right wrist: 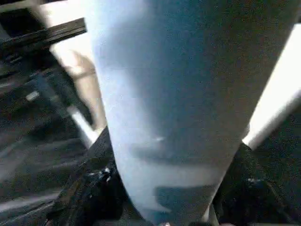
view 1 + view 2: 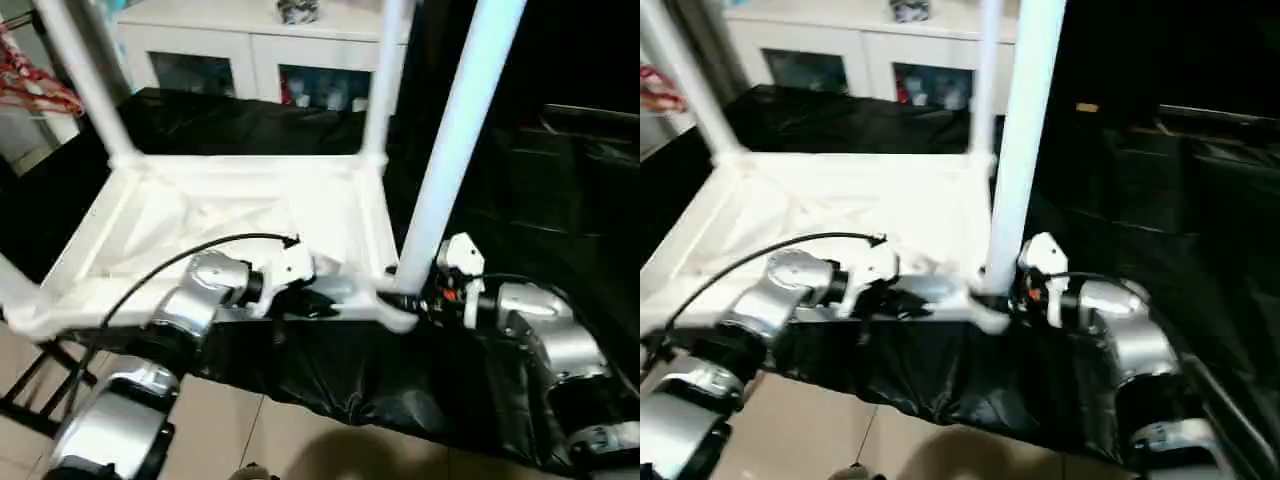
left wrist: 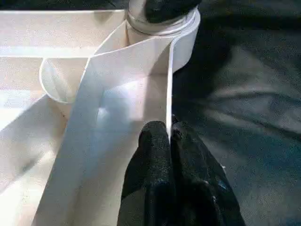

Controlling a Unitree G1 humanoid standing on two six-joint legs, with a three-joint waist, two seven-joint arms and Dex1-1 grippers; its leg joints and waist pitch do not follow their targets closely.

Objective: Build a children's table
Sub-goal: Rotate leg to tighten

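Note:
The children's table lies upside down on a black-covered surface, its ribbed white top point(image 2: 230, 215) facing up. Legs stand in its sockets: one at the far left point(image 2: 85, 75), one at the far right point(image 2: 385, 80), and the near right leg point(image 2: 455, 140). My left gripper point(image 3: 170, 136) is shut on the thin near rim of the top, close to the near right corner socket point(image 3: 162, 28). My right gripper point(image 2: 405, 298) sits at the base of the near right leg, with a black finger point(image 1: 89, 188) pressed on each side of it.
Black cloth point(image 2: 400, 390) drapes over the work surface and hangs down at the front. A white cabinet with glass doors point(image 2: 250, 50) stands behind. Something red point(image 2: 30, 85) hangs at the far left. A black frame point(image 2: 30, 390) stands on the tiled floor at the lower left.

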